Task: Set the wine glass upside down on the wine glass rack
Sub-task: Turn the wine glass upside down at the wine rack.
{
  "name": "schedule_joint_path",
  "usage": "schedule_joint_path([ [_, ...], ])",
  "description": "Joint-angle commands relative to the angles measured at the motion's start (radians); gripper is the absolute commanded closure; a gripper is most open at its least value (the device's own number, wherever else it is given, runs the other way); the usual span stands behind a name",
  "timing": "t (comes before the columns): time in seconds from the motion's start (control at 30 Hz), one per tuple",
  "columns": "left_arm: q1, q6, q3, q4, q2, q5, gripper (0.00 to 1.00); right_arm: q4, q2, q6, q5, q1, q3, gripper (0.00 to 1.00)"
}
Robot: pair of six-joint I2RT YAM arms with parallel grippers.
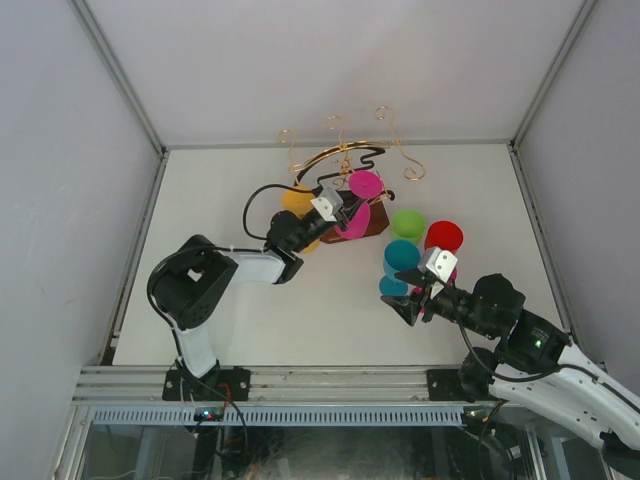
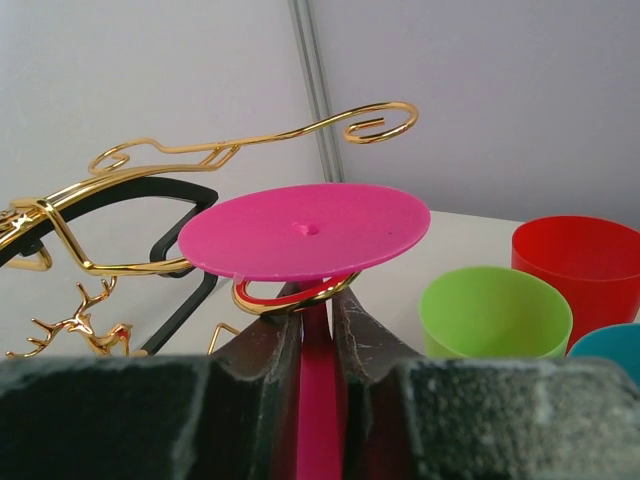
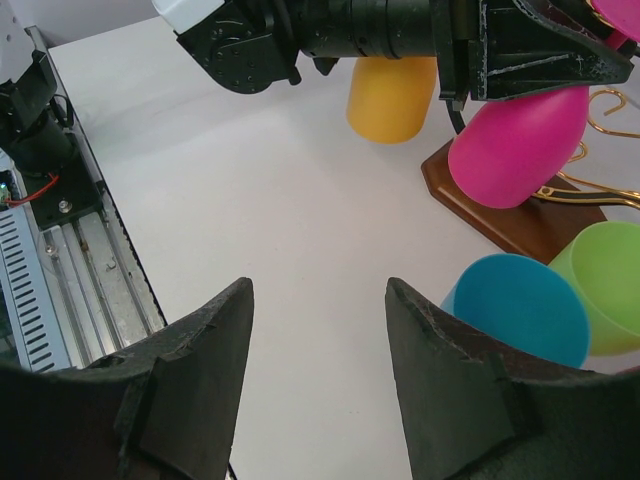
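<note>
The wine glass (image 2: 305, 230), magenta, hangs upside down on the wine glass rack (image 3: 525, 228), its foot resting over a gold wire loop. The left gripper (image 1: 338, 213) reaches forward from a folded arm, jaws clenched on the stem. The right gripper (image 3: 320, 330) hovers above the surface (image 3: 300, 200), jaws spread and empty.

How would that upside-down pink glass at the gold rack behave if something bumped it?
The pink glass looks like opaque plastic, so probably light and not brittle. Its wide foot sits on a thin wire loop of the rack, so it may swing or slide.
</note>
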Motion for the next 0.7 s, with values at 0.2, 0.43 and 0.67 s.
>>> schedule_joint_path([
  [0.2,-0.008,-0.017,-0.001,0.107,-0.019,0.076,0.85,0.012,-0.011,0.000,0.015,0.009,0.041,0.44],
  [0.43,-0.009,-0.029,-0.024,0.106,-0.036,0.103,0.85,0.007,-0.011,-0.001,0.014,0.009,0.040,0.45],
  [0.67,-0.009,-0.097,-0.033,0.108,-0.053,0.122,0.79,0.005,-0.019,0.002,0.013,0.011,0.040,0.45],
])
